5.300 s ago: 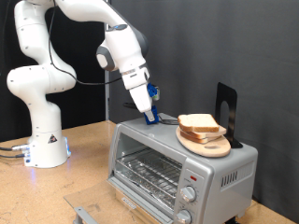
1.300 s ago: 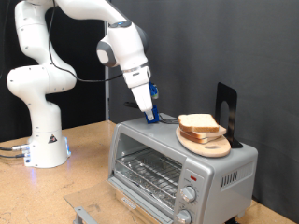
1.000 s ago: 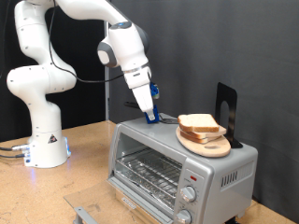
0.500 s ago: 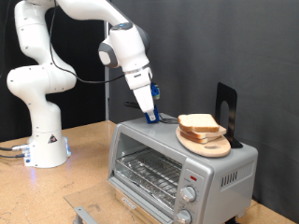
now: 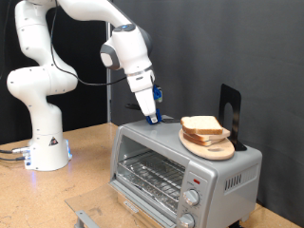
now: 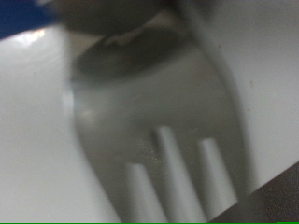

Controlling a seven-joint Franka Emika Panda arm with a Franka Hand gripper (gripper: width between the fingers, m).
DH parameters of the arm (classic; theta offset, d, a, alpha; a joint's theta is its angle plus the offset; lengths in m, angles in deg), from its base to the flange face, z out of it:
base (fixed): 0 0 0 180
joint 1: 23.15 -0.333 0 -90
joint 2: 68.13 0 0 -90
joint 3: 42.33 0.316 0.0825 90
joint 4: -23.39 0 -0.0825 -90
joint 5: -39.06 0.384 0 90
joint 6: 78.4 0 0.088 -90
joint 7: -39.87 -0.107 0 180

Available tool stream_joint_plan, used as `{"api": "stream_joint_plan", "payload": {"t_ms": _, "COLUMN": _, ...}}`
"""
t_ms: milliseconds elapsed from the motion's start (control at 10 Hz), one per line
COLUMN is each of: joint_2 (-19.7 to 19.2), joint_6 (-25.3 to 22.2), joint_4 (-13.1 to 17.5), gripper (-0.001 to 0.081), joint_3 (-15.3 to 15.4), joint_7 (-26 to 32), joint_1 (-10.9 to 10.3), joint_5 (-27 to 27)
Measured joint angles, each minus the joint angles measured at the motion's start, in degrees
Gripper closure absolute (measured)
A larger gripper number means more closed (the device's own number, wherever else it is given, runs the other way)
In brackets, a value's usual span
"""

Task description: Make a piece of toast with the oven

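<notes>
The claw (image 5: 152, 120) hangs just over the left part of the oven's (image 5: 180, 163) top, tips at or nearly at the metal; whether it is released or clenched I cannot tell, since the fingers are small in the exterior view and the wrist view shows only a blurred grey spatula with pale slots, close up. A spatula is seen between the fingers.

To its right, near but apart, the piece of toast (image 5: 201, 124) lies uppermost of two slices on a round wooden board (image 5: 211, 145) atop the oven, with a dark upright stand (image 5: 230, 114) behind.

Risks, as I judge them: a claw this low could scrape the oven top, or nudge the board's edge and slide it towards the right rim. A grip taken low might catch both slices together.

The oven's bottom edge and lower knob are cut off at the frame, and the tabletop (image 5: 90, 157) beneath is partly hidden.
</notes>
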Motion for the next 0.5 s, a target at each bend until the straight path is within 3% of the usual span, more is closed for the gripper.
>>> {"api": "stream_joint_plan", "payload": {"t_ms": 100, "joint_2": -0.04, "joint_6": 0.17, "joint_4": 0.21, "gripper": 0.0263, "joint_3": 0.01, "joint_7": -0.17, "joint_1": 0.03, "joint_5": -0.01}}
{"api": "stream_joint_plan", "payload": {"t_ms": 200, "joint_2": -0.09, "joint_6": 0.18, "joint_4": 0.27, "gripper": 0.0313, "joint_3": 0.01, "joint_7": -0.42, "joint_1": 0.07, "joint_5": -0.04}}
{"api": "stream_joint_plan", "payload": {"t_ms": 500, "joint_2": -0.28, "joint_6": 0.17, "joint_4": 0.44, "gripper": 0.0313, "joint_3": 0.01, "joint_7": -0.77, "joint_1": 0.19, "joint_5": -0.14}}
